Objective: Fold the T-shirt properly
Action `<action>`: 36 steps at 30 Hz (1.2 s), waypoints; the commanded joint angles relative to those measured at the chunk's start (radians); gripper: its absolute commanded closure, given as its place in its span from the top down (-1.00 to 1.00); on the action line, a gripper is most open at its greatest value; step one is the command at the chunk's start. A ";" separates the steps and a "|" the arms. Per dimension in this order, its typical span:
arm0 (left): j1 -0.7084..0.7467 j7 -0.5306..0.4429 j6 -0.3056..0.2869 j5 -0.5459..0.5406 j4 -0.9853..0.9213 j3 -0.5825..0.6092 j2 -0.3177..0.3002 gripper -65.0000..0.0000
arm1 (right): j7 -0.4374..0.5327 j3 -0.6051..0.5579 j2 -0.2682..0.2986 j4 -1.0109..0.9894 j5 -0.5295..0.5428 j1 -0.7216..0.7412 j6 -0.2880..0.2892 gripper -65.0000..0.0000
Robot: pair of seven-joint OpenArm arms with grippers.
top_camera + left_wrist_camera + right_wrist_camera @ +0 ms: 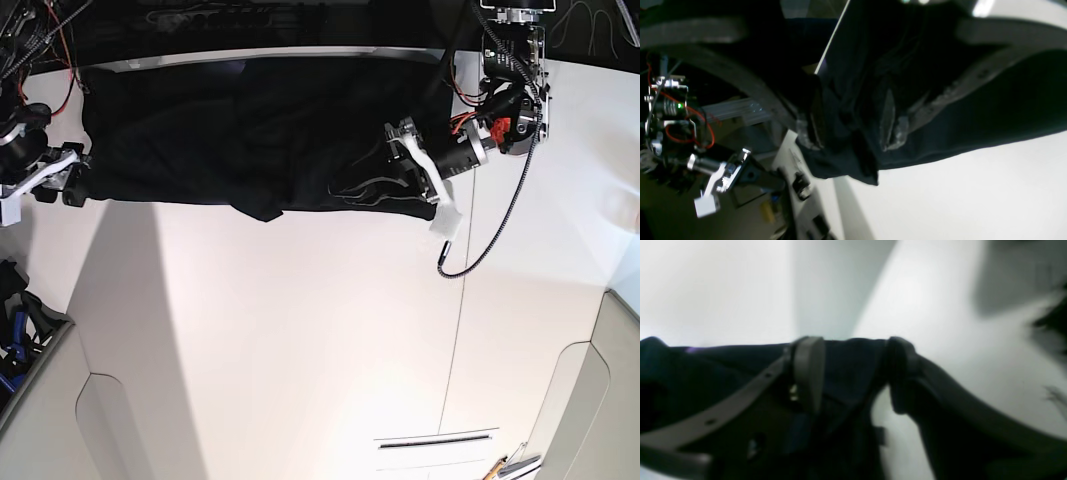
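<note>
T-shirt cloth stretches along the desk's far edge, my left gripper part open and empty above the fabric toward the far right, my right gripper part open and empty above its left end, a dangling cable beside my left arm.

Dark grey curved fingers on the left end effector, scuffed pale at the tips, small holes along each arm. Over on the right end effector, matching grey pads (blurred). Red wires, a looping black cable, silver brackets.
</note>
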 commanded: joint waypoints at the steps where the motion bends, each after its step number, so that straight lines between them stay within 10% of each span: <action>1: -0.011 -0.014 -0.009 -0.016 0.018 -0.001 -0.003 -0.07 | 0.010 0.005 0.015 -0.027 0.027 0.021 0.015 0.03; 17: -0.013 -0.019 -0.009 0.006 0.018 -0.001 -0.003 -0.07 | -0.159 0.027 0.131 -0.248 0.151 0.087 0.045 0.06; 36: -0.013 -0.021 -0.009 0.006 0.018 -0.001 -0.003 -0.07 | -0.180 0.042 0.078 -0.285 0.312 -0.019 0.080 0.06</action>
